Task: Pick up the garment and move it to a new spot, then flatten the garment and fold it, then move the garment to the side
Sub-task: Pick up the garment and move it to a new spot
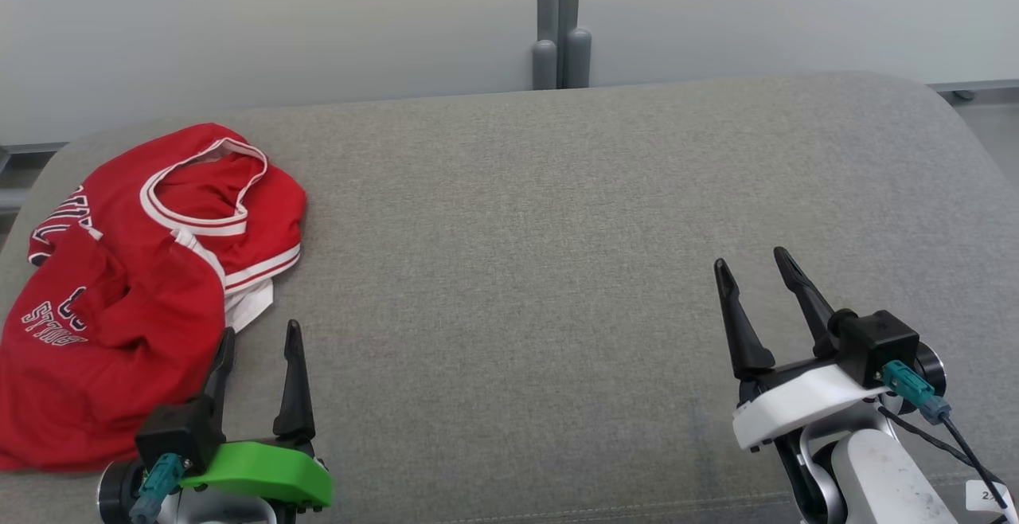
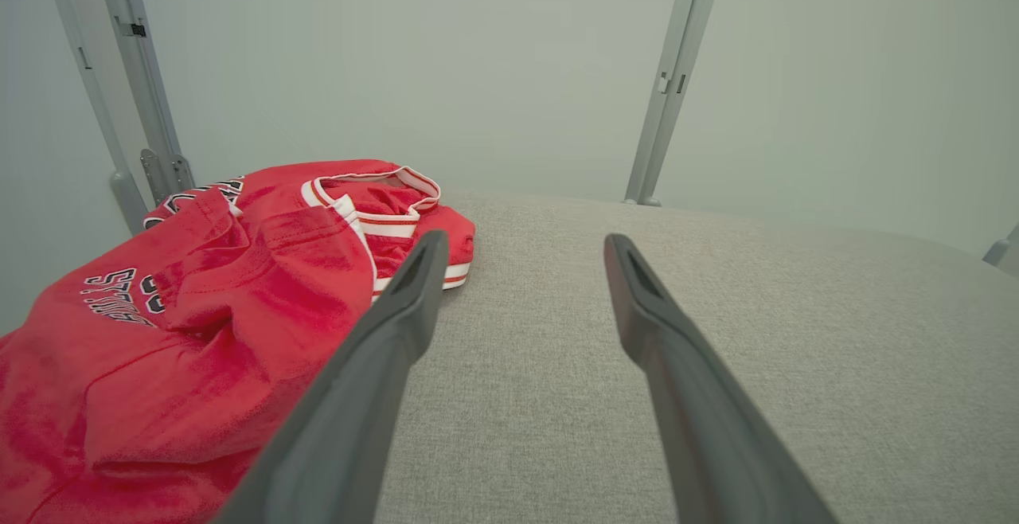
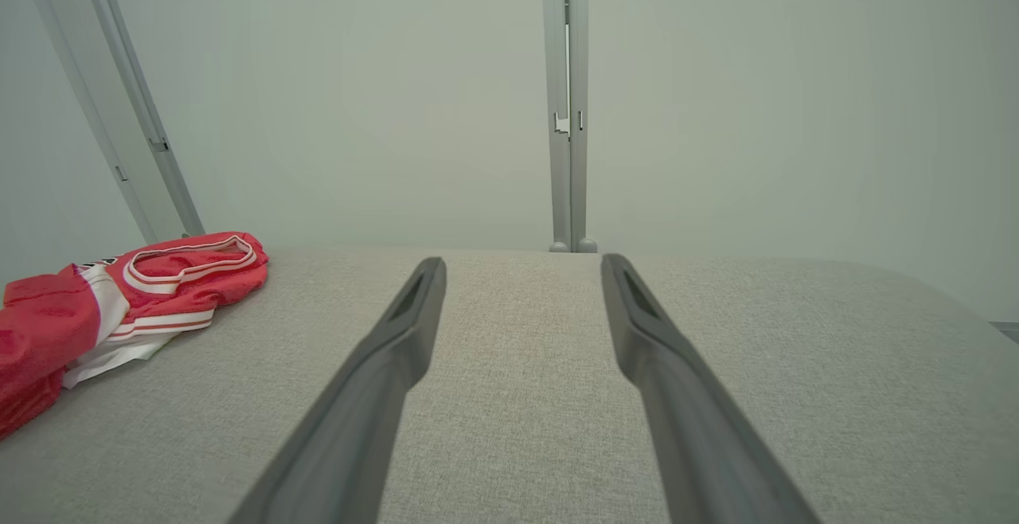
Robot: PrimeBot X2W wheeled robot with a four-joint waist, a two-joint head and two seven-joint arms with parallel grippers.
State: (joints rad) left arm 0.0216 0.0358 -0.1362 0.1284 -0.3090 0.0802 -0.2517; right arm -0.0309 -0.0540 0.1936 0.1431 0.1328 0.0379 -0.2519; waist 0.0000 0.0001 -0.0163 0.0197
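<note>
Crumpled red basketball jersey [image 1: 127,301], white-and-red trim at neck & armholes, lettering upside down in head view, lies bunched at the L end of the grey fabric-covered desk [image 1: 517,269], reaching its L edge. L claw [image 1: 261,330], on a green mount, sits just beside the jersey's near-R edge, its 2 dark fingers spread wide & holding nothing. 1 finger overlaps the red cloth in head view; can't tell if it touches. R claw [image 1: 750,258], on a white mount, hovers well apart over bare fabric at R, also wide open & empty. Behind: pale wall panels w/ a grey post [image 1: 561,22] at centre.
</note>
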